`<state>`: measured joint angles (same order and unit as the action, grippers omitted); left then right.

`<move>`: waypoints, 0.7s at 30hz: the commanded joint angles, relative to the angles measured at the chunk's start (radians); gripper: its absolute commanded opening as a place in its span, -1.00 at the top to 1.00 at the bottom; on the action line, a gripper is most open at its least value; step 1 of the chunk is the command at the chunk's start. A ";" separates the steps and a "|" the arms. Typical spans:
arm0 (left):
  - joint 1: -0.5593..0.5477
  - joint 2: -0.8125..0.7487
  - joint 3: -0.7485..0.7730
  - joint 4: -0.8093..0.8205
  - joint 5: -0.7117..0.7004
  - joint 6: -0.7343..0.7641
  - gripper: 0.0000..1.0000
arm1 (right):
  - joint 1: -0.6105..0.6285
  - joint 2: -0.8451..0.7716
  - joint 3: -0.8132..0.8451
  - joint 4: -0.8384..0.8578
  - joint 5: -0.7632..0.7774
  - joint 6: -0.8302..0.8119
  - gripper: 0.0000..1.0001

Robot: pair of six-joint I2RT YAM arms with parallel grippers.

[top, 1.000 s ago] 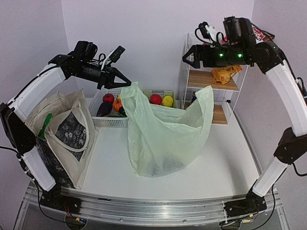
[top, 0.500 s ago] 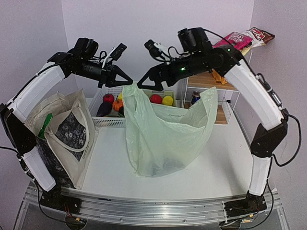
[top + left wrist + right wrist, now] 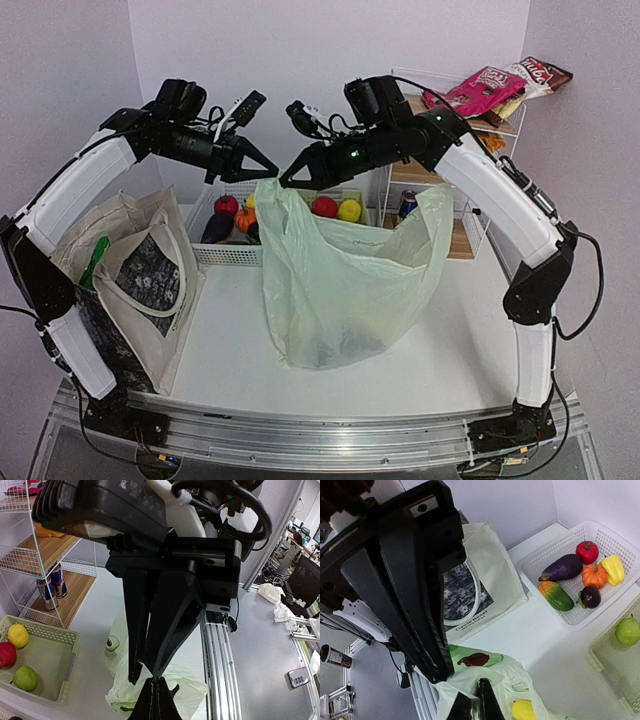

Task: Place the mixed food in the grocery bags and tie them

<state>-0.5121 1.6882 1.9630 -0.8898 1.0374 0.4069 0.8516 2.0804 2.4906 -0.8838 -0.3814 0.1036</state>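
Observation:
The pale-green plastic bag (image 3: 340, 280) stands open mid-table, dark shapes showing dimly at its bottom. My left gripper (image 3: 268, 172) is shut on its raised left handle. My right gripper (image 3: 284, 182) sits tip to tip beside it, pinching the same handle. In the right wrist view its fingers (image 3: 473, 687) stand shut on the printed plastic (image 3: 485, 660), with a rounded yellow item (image 3: 524, 711) inside the bag. From the left wrist, my left gripper (image 3: 155, 680) is shut over the bag (image 3: 125, 695). The cream canvas tote (image 3: 140, 270) leans at the left. Drink cans (image 3: 50, 585) stand on the shelf.
A white basket (image 3: 230, 250) of toy vegetables and a green basket (image 3: 352, 193) of fruit sit behind the bag. The wire shelf (image 3: 470, 230) at the back right carries an orange packet (image 3: 492, 143), with pink and dark packets (image 3: 480, 85) on top.
My right arm swung left from the shelf to the bag's left handle, and its jaws closed there. The left arm and the bag stayed put.

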 commanded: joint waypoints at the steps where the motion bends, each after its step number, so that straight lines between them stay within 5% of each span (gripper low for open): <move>1: -0.005 -0.008 0.046 0.027 -0.008 -0.036 1.00 | 0.000 -0.029 -0.034 0.063 -0.025 0.078 1.00; 7: -0.005 -0.013 0.064 0.037 -0.020 -0.055 0.87 | 0.001 -0.062 -0.066 0.077 -0.036 0.130 1.00; 8: -0.005 -0.015 0.062 0.039 -0.027 -0.058 0.66 | 0.000 -0.065 -0.065 0.082 -0.045 0.148 1.00; 12: -0.003 -0.061 0.035 0.079 -0.119 -0.062 -0.82 | 0.001 -0.094 -0.078 0.184 -0.091 0.346 1.00; 13: -0.001 -0.082 0.019 0.100 -0.148 -0.057 -0.95 | 0.000 -0.111 -0.097 0.229 -0.095 0.401 1.00; 17: 0.003 -0.187 -0.058 0.195 -0.189 -0.025 -0.99 | 0.001 -0.182 -0.233 0.477 -0.048 0.615 1.00; 21: 0.003 -0.242 -0.181 0.261 -0.133 -0.038 -0.99 | 0.019 -0.232 -0.364 0.580 0.084 0.659 1.00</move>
<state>-0.5095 1.5444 1.8714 -0.7528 0.8839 0.3691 0.8539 1.9411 2.2165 -0.5307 -0.4037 0.6167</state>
